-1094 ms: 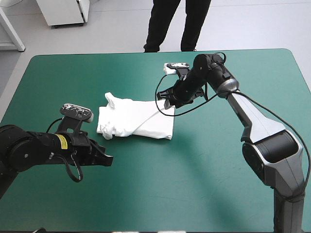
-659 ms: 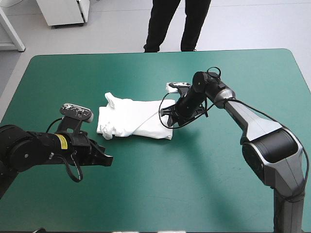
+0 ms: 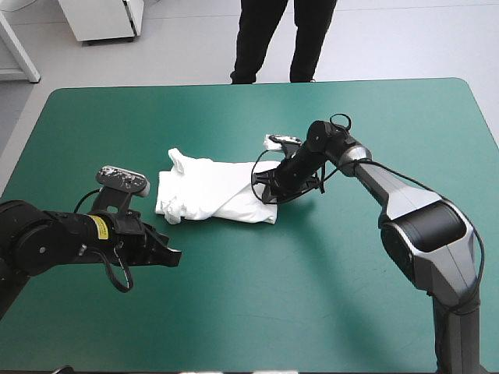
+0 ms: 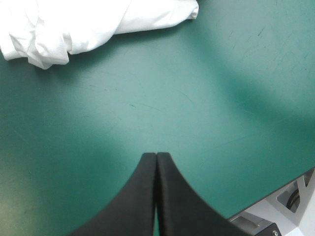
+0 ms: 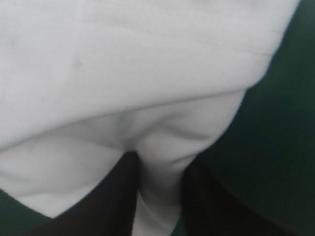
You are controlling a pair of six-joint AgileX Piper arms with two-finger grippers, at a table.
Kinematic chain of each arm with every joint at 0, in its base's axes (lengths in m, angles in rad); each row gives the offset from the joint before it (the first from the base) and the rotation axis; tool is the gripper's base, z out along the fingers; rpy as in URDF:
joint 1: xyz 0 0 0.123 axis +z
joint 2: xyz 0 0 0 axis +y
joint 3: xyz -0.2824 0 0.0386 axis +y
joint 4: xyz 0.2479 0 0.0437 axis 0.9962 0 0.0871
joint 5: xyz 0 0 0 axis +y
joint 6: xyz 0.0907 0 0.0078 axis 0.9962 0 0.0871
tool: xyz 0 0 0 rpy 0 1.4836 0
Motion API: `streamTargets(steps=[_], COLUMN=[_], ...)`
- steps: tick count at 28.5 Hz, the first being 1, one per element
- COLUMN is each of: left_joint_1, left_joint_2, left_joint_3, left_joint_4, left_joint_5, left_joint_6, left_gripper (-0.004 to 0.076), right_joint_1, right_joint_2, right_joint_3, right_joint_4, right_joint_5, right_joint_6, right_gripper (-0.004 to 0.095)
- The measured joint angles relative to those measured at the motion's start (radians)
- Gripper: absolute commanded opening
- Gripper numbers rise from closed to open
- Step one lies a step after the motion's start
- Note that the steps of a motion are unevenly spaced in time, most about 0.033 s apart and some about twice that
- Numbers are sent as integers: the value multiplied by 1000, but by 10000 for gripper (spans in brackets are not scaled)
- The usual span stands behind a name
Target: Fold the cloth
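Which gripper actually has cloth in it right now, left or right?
The right gripper: a fold of the T-shirt sits between its closing fingers. The left gripper is shut on nothing, over bare teal-green cover, apart from the shirt.

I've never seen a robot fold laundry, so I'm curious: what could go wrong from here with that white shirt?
1. The right fingers are closing on only a bunched fold at one edge of the shirt; it could slip out when pulled, or several layers could come along.
2. The left fingers are shut over bare table, apart from the shirt, so nothing pins its crumpled end; the whole bundle might slide instead of folding.
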Motion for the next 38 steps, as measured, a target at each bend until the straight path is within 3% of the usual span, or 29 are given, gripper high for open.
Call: streamTargets(steps=[7, 18, 26, 38], left_joint_1=[0, 0, 0, 0], left_joint_2=[0, 0, 0, 0], left_joint_3=[0, 0, 0, 0], left_joint_4=[0, 0, 0, 0], left_joint_5=[0, 0, 0, 0], left_joint_6=[0, 0, 4, 50], left_gripper=[-22, -22, -22, -22], right_joint_1=[0, -45, -229, -573], right_joint_2=[0, -62, -158, -242], right_joint_3=[-2, 22, 156, 220], right_joint_4=[-36, -281, -432, -552], right_joint_5=[10, 134, 149, 161], right_joint_6=[9, 56, 56, 31], right_gripper=[-13, -13, -13, -13])
